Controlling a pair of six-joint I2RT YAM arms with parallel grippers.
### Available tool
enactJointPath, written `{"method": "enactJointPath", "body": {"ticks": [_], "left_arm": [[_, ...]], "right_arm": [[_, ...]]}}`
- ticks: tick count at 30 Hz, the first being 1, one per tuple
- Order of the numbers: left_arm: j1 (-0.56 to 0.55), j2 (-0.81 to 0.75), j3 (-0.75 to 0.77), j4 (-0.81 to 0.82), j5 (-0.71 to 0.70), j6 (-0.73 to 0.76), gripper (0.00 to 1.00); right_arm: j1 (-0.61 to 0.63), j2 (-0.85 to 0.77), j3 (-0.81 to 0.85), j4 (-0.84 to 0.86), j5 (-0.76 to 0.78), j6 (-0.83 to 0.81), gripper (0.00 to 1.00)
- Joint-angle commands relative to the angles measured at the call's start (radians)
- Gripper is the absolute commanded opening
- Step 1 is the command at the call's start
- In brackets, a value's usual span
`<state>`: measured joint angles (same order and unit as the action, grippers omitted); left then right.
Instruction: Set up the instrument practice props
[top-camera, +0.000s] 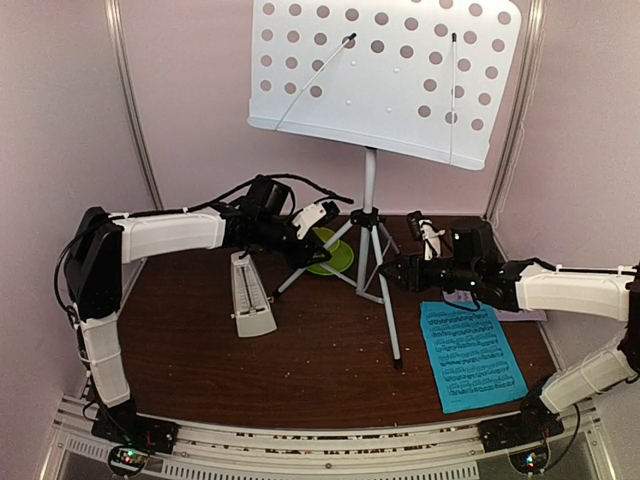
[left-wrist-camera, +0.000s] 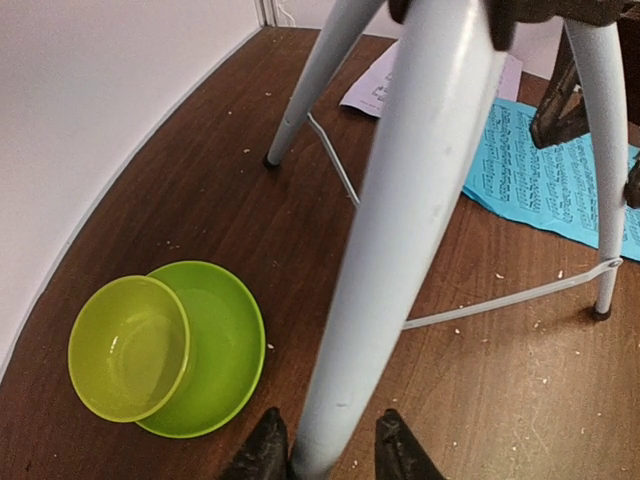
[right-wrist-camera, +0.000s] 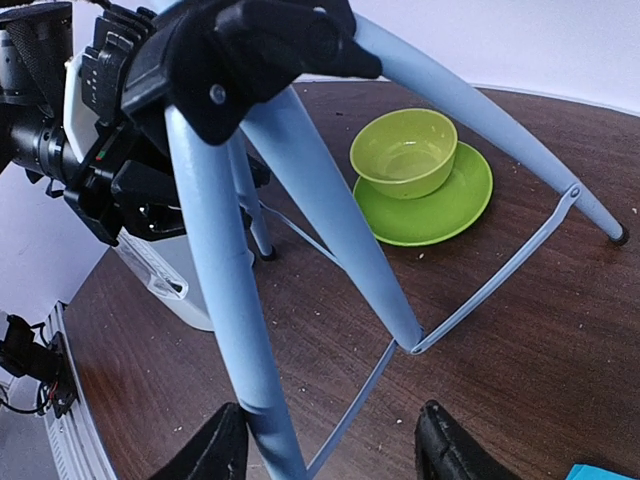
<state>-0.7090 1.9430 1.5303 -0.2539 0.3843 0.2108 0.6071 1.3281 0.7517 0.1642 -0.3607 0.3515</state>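
Note:
The pale perforated music stand (top-camera: 380, 65) stands upright on its silver tripod (top-camera: 370, 215) at the table's middle back. My left gripper (top-camera: 312, 222) is open and straddles the tripod's left leg (left-wrist-camera: 400, 230); one fingertip (left-wrist-camera: 265, 450) touches it, and the other stands a little off. My right gripper (top-camera: 392, 270) is open wide beside the front leg (right-wrist-camera: 225, 290), which lies against its left fingertip (right-wrist-camera: 225, 445). The cream metronome (top-camera: 250, 295) stands left of the tripod. The blue sheet (top-camera: 470, 355) lies flat at the right. The pale pink sheet (top-camera: 470, 298) lies mostly under my right arm.
A lime-green bowl (left-wrist-camera: 130, 345) sits off-centre on its green saucer (left-wrist-camera: 225, 340) behind the tripod, near the back wall; they also show in the top view (top-camera: 328, 250). Thin brace rods (right-wrist-camera: 490, 285) link the tripod legs low down. Walls close the left, back and right sides.

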Motion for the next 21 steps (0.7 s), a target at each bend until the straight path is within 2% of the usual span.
{"method": "enactJointPath", "body": {"ticks": [1, 10, 21], "left_arm": [[-0.049, -0.018, -0.082, -0.022, 0.021, -0.028, 0.28], [-0.053, -0.102, -0.225, 0.098, -0.056, -0.132, 0.14], [-0.074, -0.158, -0.301, 0.105, -0.152, -0.172, 0.00]], "right_arm": [[0.010, 0.018, 0.030, -0.028, 0.054, -0.027, 0.55], [0.009, 0.051, 0.084, -0.094, 0.090, -0.082, 0.34], [0.010, 0.129, 0.161, -0.115, 0.093, -0.113, 0.15]]}}
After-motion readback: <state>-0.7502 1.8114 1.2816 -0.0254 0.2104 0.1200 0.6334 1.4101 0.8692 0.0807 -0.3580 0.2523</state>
